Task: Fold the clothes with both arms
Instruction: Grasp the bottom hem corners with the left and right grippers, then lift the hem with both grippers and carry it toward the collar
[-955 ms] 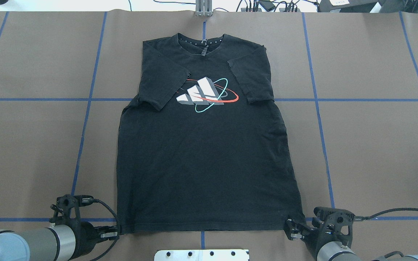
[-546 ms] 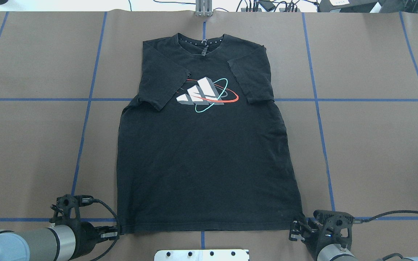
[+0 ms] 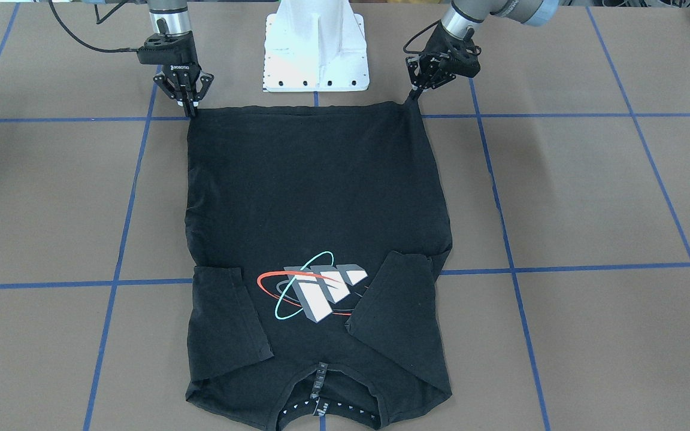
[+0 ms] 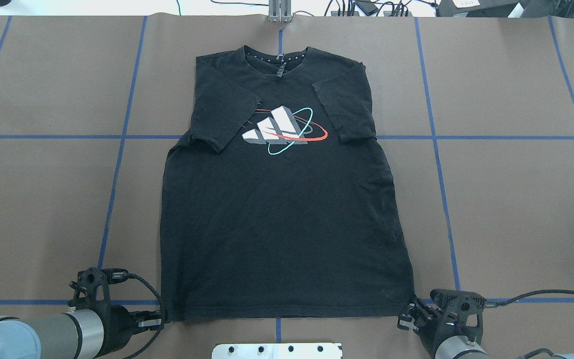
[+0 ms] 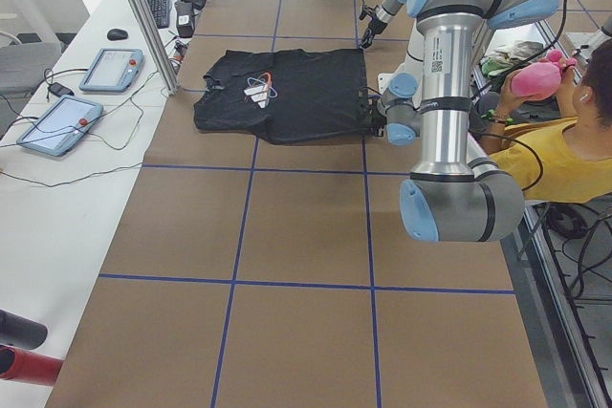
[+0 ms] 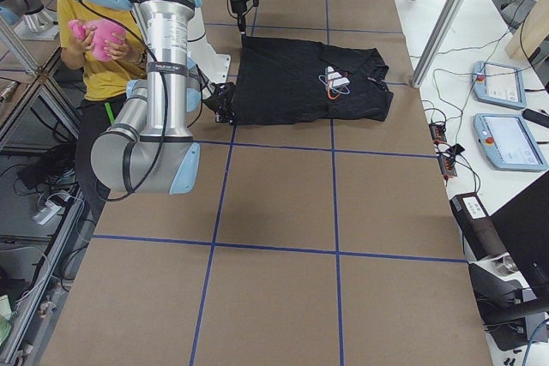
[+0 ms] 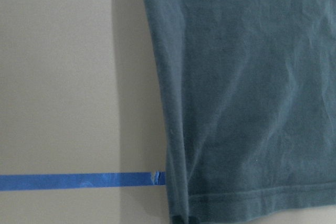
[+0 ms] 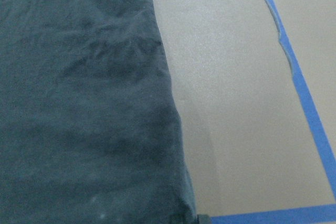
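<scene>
The black T-shirt (image 4: 287,224) lies flat and face up on the brown table, collar at the far side, both sleeves folded in beside the orbit graphic (image 4: 284,130). My left gripper (image 4: 160,317) is shut on the near left hem corner; in the front-facing view it (image 3: 415,94) pulls that corner up to a small point. My right gripper (image 4: 407,315) is at the near right hem corner, and the front-facing view shows it (image 3: 189,108) pointing down with its fingers together on the cloth. The wrist views show only the shirt (image 7: 247,93) (image 8: 84,108) and table.
The white mounting pedestal (image 3: 315,48) stands between the arms, just behind the hem. Blue tape lines (image 4: 112,189) grid the table. A person in a yellow shirt (image 5: 564,155) sits behind the robot. Tablets (image 5: 110,69) lie on the side bench.
My right gripper has shifted slightly to the right and its fingers have come together on the hem corner. The left gripper and the shirt have not moved.
</scene>
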Robot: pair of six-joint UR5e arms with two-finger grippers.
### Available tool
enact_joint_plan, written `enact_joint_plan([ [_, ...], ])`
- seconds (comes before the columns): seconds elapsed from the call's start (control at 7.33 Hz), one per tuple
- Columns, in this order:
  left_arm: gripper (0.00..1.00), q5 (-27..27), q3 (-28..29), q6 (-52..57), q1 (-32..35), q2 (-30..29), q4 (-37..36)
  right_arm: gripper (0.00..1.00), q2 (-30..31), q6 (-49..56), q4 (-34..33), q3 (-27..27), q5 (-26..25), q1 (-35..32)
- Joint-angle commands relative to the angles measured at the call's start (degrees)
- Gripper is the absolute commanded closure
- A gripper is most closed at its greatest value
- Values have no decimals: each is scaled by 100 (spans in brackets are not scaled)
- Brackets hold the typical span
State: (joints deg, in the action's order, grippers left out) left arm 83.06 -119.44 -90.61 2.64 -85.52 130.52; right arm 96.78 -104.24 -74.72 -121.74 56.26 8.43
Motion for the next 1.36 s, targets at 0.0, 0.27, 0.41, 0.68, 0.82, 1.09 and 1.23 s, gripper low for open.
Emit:
enact_joint_plan([
  [0.0, 100, 0, 0, 0, 0, 0, 0, 96, 8, 0, -8, -8, -1, 0],
  [0.27, 100, 0, -35, 0, 0, -9, 0, 100, 26, 0, 1, -51, -10, -17],
  [0.41, 100, 52, -244, 9, 9, 9, -17, 100, 34, 17, 1, -243, 25, -35],
  [0.68, 100, 631, -675, 78, 297, 97, -148, 100, 130, 52, -17, -883, 165, -70],
  [0.82, 100, 1068, -1051, 201, 603, 45, -671, 100, 227, 79, -34, -1226, 540, -305],
  [1.09, 100, 1799, -1843, 823, 1184, 0, -1500, 100, 359, 280, -340, -1946, 1139, -500],
  [1.23, 100, 2193, -2054, 1096, 1491, 9, -1738, 100, 351, 307, -751, -2472, 1498, -492],
])
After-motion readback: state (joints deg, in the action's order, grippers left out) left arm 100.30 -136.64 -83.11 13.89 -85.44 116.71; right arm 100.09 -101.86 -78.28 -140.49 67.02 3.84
